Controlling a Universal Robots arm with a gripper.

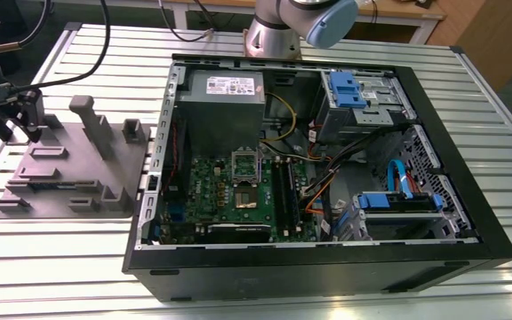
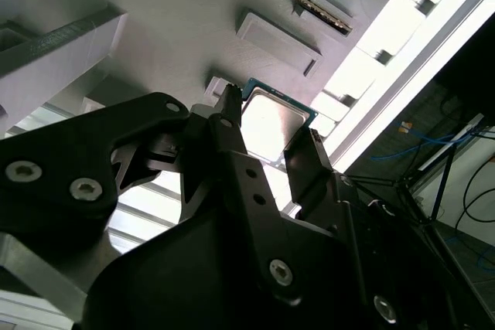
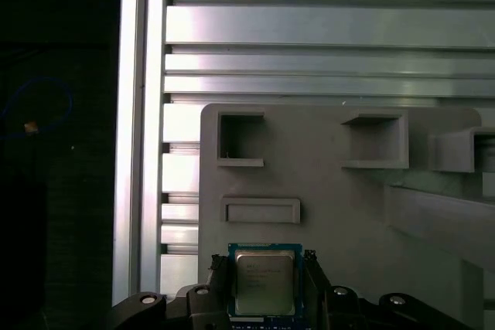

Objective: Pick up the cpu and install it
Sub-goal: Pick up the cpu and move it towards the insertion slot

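Observation:
In both wrist views the cpu [image 3: 264,282] [image 2: 272,123], a small flat square chip with a silvery top and a blue-green rim, sits between my two black fingers [image 3: 220,272]. The fingers press against its opposite edges over the grey holder tray [image 3: 340,214]. My gripper [image 1: 21,130] hangs at the exterior view's left, above the tray's far corner [image 1: 47,153]. The green motherboard [image 1: 225,200] lies inside the open computer case, with its square socket [image 1: 245,198] showing a dark centre and its metal frame flipped up.
Upright posts and slots stand on the grey tray [image 1: 96,130]. The bare metal case wall [image 1: 154,167] rises between tray and motherboard. Inside are a grey power-supply box [image 1: 225,90], loose cables [image 1: 327,173] and blue drive brackets [image 1: 345,90]. The table [image 1: 51,267] is ribbed aluminium.

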